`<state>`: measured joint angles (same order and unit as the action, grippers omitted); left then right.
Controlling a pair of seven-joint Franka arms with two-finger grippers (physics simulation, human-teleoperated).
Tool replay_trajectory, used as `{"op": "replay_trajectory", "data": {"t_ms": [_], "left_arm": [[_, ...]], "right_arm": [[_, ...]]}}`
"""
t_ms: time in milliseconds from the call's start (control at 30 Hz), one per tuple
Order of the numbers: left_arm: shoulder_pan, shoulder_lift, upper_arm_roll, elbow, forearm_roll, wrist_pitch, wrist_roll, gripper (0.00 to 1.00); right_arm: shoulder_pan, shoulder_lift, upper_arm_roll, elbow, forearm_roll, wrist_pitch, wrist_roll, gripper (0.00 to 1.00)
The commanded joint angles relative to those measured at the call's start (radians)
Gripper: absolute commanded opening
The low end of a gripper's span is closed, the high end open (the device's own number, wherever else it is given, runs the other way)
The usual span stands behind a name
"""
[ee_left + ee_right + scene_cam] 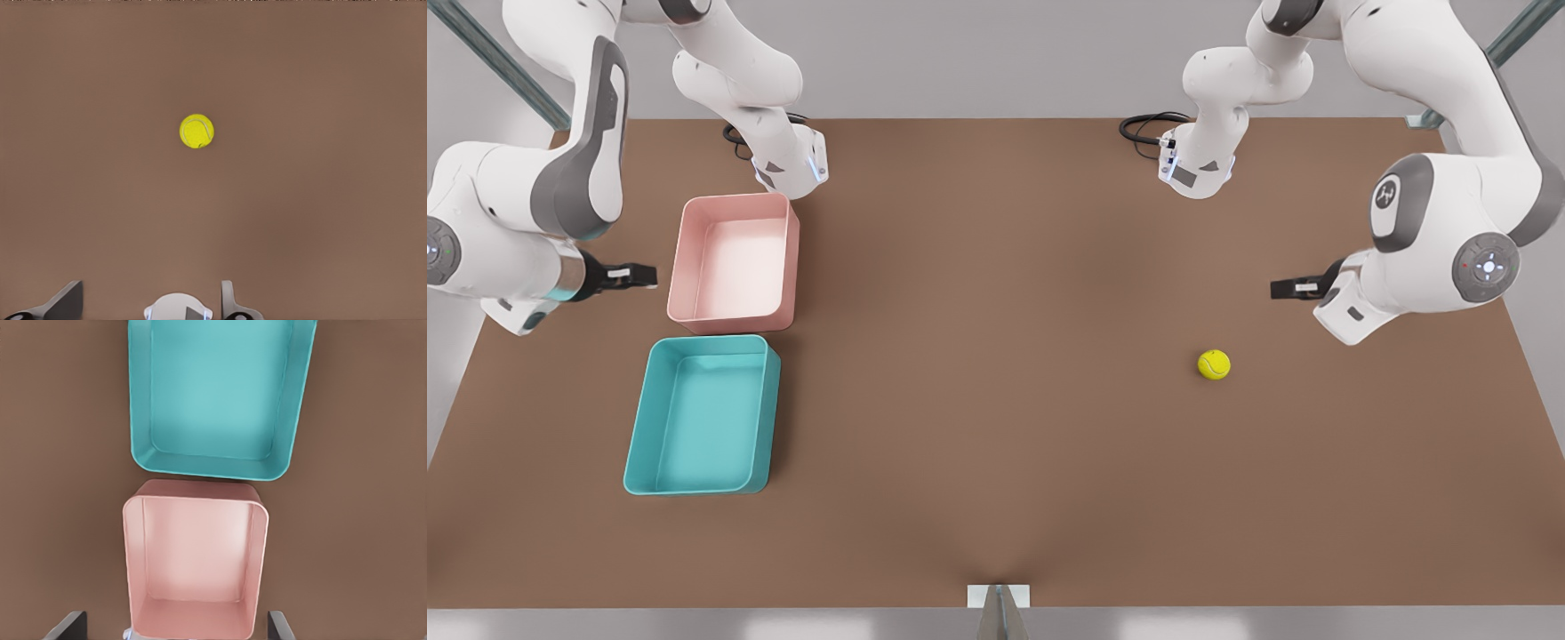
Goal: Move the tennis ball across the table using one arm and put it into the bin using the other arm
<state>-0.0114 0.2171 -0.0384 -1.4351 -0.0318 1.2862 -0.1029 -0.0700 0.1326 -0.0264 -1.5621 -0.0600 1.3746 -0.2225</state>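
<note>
Ahead of the left gripper point(150, 303), jaws spread, lies the tennis ball point(197, 131) (apart); right gripper point(175, 627) seemingly spread too.

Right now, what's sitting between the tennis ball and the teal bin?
Nothing. In the front view, only bare brown table lies between the tennis ball and the teal bin. The pink tray sits beside the bin, off that line.

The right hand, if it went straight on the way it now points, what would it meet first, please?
Probably the pink tray: the right hand points at it from the front view's left, fingers open. Height is unclear; it might pass above the rim.
</note>
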Motion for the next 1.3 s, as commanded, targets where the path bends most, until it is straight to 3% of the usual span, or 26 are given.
{"op": "replay_trajectory", "data": {"t_ms": [0, 67, 100, 133, 267, 333, 400, 467, 533, 1167, 1267], "left_arm": [[0.004, -0.001, 0.000, -0.004, 0.000, 0.051, -0.018, 1.00], [0.002, 0.002, 0.000, -0.004, 0.000, 0.047, 0.026, 0.97], [0.010, 0.070, 0.023, -0.014, 0.004, 0.106, 0.284, 0.26], [0.011, 0.081, 0.023, -0.119, 0.004, 0.276, 0.383, 0.21], [0.042, 0.119, 0.025, -0.376, -0.003, 0.774, 1.589, 0.21], [0.056, 0.225, 0.023, -0.386, -0.005, 0.798, 1.850, 0.21], [0.060, 0.243, 0.015, -0.390, -0.002, 0.795, 1.867, 0.21], [0.068, 0.246, 0.014, -0.455, 0.142, 0.906, 1.878, 0.21], [0.064, 0.246, 0.012, -0.519, 0.159, 1.009, 1.879, 0.21], [0.045, 0.260, -0.006, -0.636, 0.188, 0.989, 1.588, 0.21], [-0.081, 0.258, -0.014, -0.633, 0.116, 1.009, 1.274, 0.21]], "right_arm": [[0.002, -0.001, 0.000, -0.001, -0.004, 0.107, -0.014, 1.00], [0.002, 0.004, 0.000, 0.000, -0.004, 0.107, -0.012, 1.00], [0.004, 0.009, 0.000, 0.002, -0.004, 0.116, -0.012, 1.00], [0.007, 0.015, 0.000, 0.004, -0.009, 0.115, -0.014, 1.00], [0.006, 0.058, 0.002, 0.050, -0.012, 0.113, -0.015, 1.00], [0.009, 0.061, 0.002, 0.051, -0.012, 0.113, -0.015, 1.00], [0.009, 0.065, 0.002, 0.050, -0.014, 0.113, -0.015, 1.00], [0.009, 0.067, 0.002, 0.051, -0.015, 0.113, -0.015, 1.00], [0.007, 0.067, 0.002, 0.051, -0.017, 0.113, -0.017, 1.00], [0.007, 0.108, 0.002, 0.096, -0.017, 0.100, -0.021, 1.00], [0.007, 0.110, 0.002, 0.096, -0.017, 0.100, -0.021, 1.00]]}}
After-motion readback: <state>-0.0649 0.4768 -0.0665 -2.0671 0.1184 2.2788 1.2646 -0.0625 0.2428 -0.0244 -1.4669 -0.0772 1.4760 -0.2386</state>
